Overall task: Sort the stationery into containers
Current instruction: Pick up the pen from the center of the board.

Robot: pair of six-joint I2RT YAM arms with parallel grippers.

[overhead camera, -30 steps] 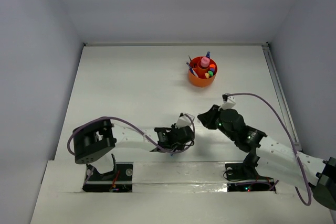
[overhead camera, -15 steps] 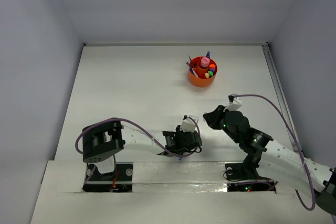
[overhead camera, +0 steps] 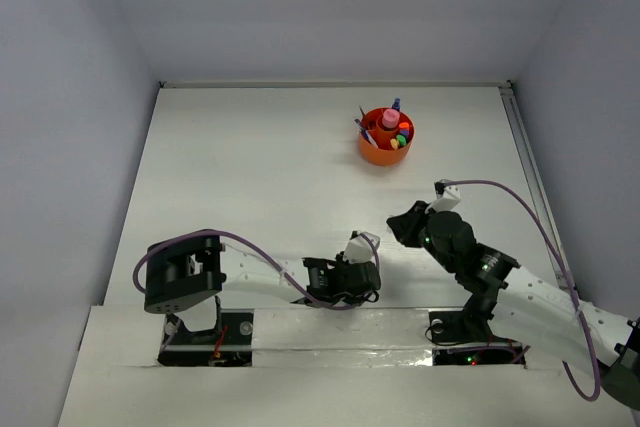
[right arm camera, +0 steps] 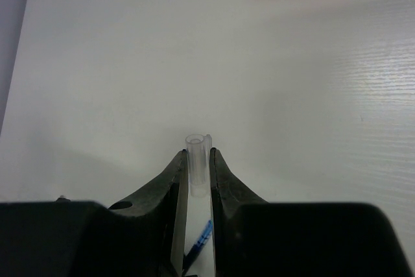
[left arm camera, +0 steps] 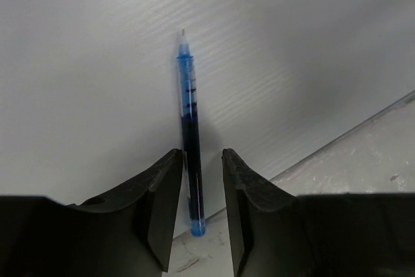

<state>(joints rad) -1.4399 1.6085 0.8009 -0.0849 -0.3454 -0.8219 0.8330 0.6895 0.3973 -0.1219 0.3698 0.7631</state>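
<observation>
The left gripper (left arm camera: pixel 201 155) is low over the white table (overhead camera: pixel 250 167), close to the near edge. Its two fingers are apart and not squeezing. A thin blue pen (left arm camera: pixel 188 108) with no cap lies flat on the table between them, with its tip pointing away. Far back on the table sits the round orange tub (overhead camera: pixel 376 156), with a pink tube (overhead camera: pixel 389 119) and other bright things standing in it. The right gripper (right arm camera: pixel 197 152) is near the left one and pinches a clear pen cap (right arm camera: pixel 196 142) tight between its fingers.
</observation>
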